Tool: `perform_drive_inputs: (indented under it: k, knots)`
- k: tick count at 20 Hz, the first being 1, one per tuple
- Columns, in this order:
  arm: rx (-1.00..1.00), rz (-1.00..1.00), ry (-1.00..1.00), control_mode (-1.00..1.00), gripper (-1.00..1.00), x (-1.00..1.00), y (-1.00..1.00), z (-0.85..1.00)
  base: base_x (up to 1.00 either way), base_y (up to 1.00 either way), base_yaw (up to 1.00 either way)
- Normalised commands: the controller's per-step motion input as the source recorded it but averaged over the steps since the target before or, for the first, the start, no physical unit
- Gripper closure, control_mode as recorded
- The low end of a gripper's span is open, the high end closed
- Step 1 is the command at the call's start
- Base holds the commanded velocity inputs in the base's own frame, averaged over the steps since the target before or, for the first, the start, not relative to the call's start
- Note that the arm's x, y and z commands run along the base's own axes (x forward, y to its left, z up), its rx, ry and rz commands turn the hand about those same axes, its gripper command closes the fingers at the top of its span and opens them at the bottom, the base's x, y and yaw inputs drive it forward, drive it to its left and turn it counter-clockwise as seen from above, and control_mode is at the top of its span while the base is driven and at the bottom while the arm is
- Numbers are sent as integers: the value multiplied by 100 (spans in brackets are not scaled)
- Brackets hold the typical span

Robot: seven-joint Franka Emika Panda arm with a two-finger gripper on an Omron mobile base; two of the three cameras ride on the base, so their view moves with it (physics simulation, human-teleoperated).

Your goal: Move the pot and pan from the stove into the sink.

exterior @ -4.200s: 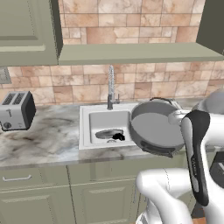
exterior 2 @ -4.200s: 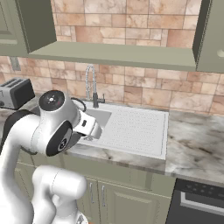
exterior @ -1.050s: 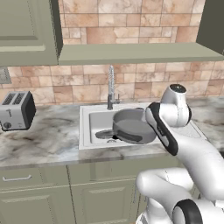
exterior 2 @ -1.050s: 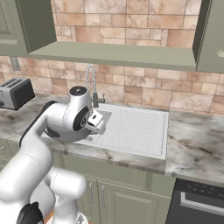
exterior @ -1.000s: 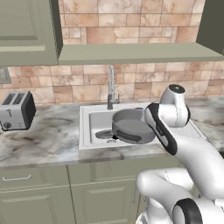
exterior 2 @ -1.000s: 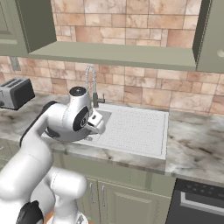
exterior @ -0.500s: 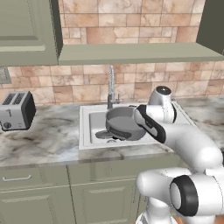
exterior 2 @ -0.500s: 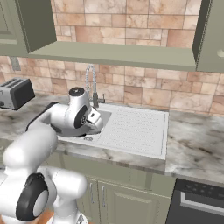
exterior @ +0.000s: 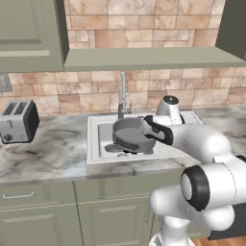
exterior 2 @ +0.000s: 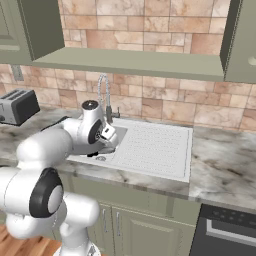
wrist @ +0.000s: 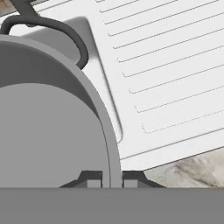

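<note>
Gripper (wrist: 105, 178) at the sink (exterior: 98, 144), fingers closed on the rim of the pot (exterior: 129, 133): in the hand view one dark fingertip (wrist: 89, 178) sits inside the rim and the other just outside it, the thin grey wall pinched between them. From the fingers the pot spreads away to the inner side, its bowl and far rim taking up most of that half of the hand view, and an arched dark side handle (wrist: 65, 33) stands at the rim well beyond the tips. On the outer side of the fingers lies the ribbed drainboard (wrist: 175, 74) of the sink, and close beside the outer tip a strip of marbled counter (wrist: 192, 168). In the left base view the pot hangs tilted over the basin, directly in front of the faucet (exterior: 122, 93), with the arm (exterior: 192, 139) reaching it from the drainboard side. Beneath the pot, on the basin floor, a dark shape shows, too hidden to identify. A toaster (exterior: 18, 121) stands on the counter well apart, beyond the basin.
</note>
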Motion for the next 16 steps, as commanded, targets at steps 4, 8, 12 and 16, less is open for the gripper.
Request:
perform_drive_inputs:
  k: [4,8,12,16]
  knots:
    - [0,0,0,-100,100,42,3,-20,0,0,0]
    - [0,0,0,-100,100,43,4,-24,0,0,0]
    - [0,-1,0,-100,100,39,7,-25,0,0,0]
    - [0,-1,0,-100,100,35,6,-27,0,0,0]
